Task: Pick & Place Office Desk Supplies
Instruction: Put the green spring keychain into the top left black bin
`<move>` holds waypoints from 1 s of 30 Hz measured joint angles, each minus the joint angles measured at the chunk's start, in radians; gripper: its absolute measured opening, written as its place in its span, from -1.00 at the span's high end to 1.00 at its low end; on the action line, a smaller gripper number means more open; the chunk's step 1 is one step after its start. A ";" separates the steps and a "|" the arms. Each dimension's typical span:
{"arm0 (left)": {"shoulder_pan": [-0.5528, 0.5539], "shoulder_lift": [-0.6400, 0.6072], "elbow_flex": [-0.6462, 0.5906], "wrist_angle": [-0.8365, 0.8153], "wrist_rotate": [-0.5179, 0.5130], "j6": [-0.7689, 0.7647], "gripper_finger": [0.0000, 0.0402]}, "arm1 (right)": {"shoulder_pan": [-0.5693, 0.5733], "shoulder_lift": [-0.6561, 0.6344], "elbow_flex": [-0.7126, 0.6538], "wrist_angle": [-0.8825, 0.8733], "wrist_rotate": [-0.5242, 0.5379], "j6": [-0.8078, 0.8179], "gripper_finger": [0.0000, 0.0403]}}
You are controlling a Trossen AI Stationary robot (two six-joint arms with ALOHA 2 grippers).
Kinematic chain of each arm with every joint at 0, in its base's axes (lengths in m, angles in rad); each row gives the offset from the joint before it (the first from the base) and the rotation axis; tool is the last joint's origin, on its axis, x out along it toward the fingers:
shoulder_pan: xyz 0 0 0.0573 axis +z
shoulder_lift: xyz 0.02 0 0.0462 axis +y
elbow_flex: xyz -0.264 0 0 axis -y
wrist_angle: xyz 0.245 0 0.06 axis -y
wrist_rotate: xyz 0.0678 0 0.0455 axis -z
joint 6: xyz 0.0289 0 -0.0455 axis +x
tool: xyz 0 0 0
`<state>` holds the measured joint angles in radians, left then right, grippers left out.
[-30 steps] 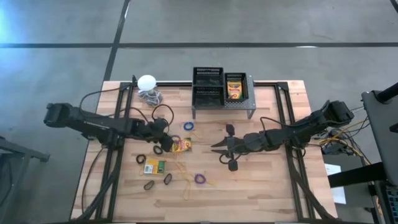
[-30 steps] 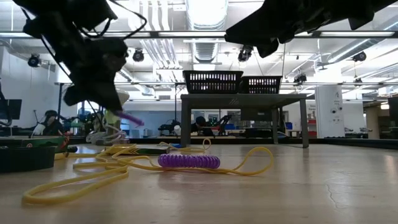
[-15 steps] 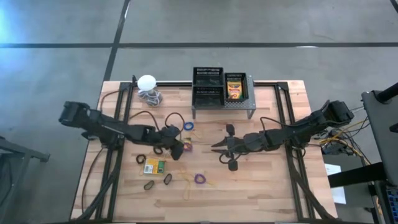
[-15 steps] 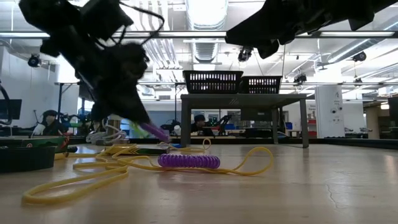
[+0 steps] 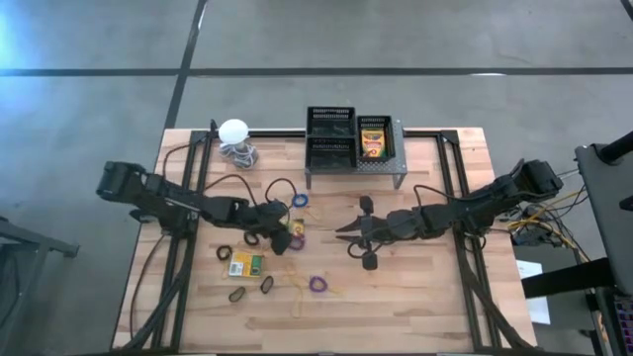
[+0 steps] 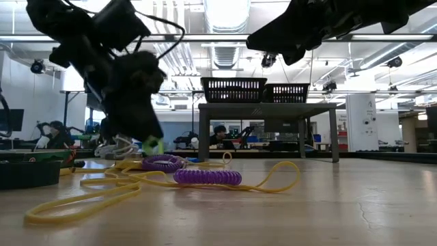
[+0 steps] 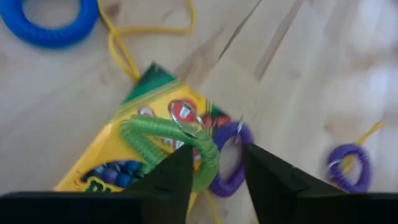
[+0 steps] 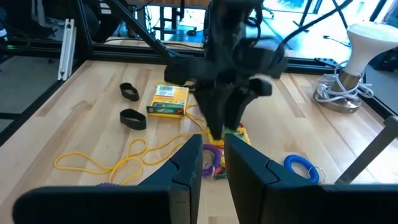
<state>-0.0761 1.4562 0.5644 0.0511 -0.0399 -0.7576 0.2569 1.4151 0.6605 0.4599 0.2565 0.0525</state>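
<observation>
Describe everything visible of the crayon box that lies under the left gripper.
The crayon box is a small flat carton, yellow with green ends and printed crayon pictures, apparently cardboard. It lies flat and askew on the wooden table, near its middle. A green coiled loop with a metal ring hangs above it at the left gripper's fingertips, and a purple coiled loop sits against one edge. A yellow band runs up to its green corner. The left gripper hangs directly above it, fingers parted, touching the green coil rather than the box.
</observation>
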 joint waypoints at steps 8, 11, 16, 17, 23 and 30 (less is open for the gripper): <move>0.014 -0.056 0.000 -0.013 -0.043 -0.008 0.14 | -0.003 0.000 0.000 0.000 0.000 0.000 0.65; 0.012 -0.046 0.000 -0.013 -0.048 0.007 0.21 | -0.003 0.000 0.000 0.000 -0.001 0.000 0.67; 0.001 -0.021 0.000 0.030 -0.066 0.107 0.26 | -0.003 0.000 0.000 0.000 -0.002 0.000 0.70; -0.002 -0.012 0.000 0.040 -0.074 0.119 0.26 | -0.003 0.000 0.000 0.000 -0.002 0.000 0.71; -0.011 0.053 0.000 0.107 -0.095 0.130 0.26 | -0.003 0.000 0.000 0.001 -0.002 0.000 0.70; -0.027 0.105 0.000 0.106 -0.096 0.070 0.27 | -0.003 0.000 0.000 0.001 -0.002 0.000 0.69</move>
<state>-0.1033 1.5611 0.5648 0.1573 -0.1359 -0.6876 0.2543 1.4151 0.6601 0.4606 0.2550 0.0525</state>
